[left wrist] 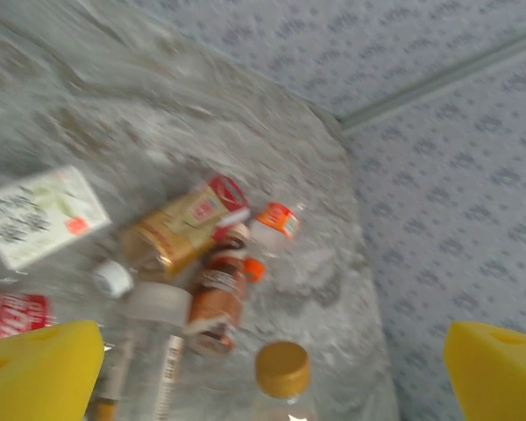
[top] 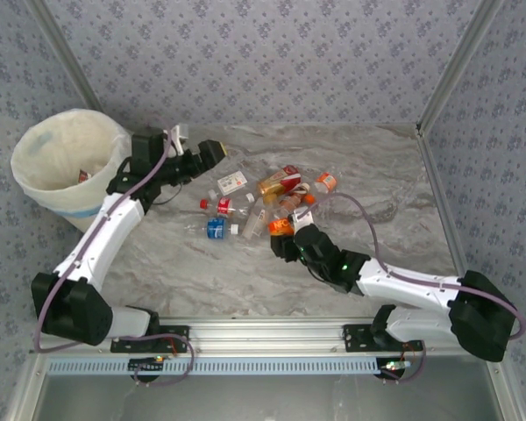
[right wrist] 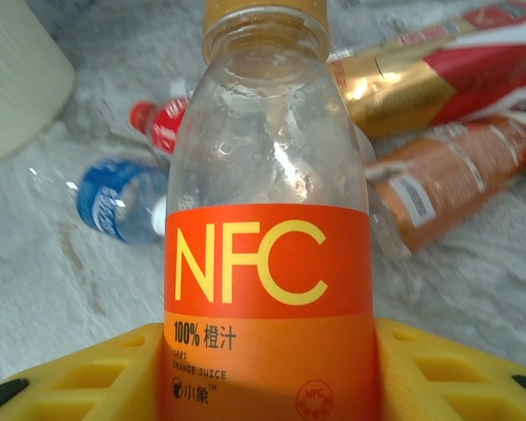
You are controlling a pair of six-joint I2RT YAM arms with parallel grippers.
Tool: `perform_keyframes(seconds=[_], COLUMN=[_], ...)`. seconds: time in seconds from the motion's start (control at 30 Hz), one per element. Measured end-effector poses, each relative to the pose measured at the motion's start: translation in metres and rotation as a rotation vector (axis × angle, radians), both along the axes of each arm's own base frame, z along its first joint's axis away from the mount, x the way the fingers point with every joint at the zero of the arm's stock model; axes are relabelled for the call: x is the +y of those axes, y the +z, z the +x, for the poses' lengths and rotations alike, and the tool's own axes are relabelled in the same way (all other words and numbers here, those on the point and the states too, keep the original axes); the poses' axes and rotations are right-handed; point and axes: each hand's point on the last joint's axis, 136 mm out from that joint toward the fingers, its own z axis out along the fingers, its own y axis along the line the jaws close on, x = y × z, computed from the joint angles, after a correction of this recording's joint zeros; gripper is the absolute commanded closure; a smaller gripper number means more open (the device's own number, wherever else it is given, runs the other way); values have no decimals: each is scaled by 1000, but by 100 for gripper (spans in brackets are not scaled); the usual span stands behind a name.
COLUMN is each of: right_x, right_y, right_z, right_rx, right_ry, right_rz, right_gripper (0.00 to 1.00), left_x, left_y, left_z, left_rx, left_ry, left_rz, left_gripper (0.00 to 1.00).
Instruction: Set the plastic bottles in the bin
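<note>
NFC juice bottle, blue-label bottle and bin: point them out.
NFC juice bottle (right wrist: 267,263): right wrist view, orange label.
blue-label bottle (right wrist: 114,202): right wrist view, blue label.
bin (top: 44,197): top external view, near outer wall.

The bottle (right wrist: 267,167) is clear, glossy plastic; the table (top: 245,272) looks matt, marbled grey stone.

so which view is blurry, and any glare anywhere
Left wrist: motion-blurred throughout, the white carton and the brown bottle smeared, their labels unreadable. Right wrist: the NFC bottle is sharp up close, the blue-labelled bottle behind it is soft, and there is glare on the gold-labelled bottle. Top external: even, soft lighting, faint shadows, no strong glare.
</note>
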Motion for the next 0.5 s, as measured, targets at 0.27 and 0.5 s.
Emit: perform_keyframes(seconds=[0.27,0.5], right_x=[39,60], right_y=[42,63], right_z=[12,16], right_rx=[-90,-133], right_ry=[100,165], right_rz=[135,184], right_gripper=[45,45], left_x=[-56,-81], left_y=[-35,-33], left_z=[-33,-53], left_rx=[109,84], left_ry=[-192,-290], left_rz=[-112,-103], left_gripper=[1,5])
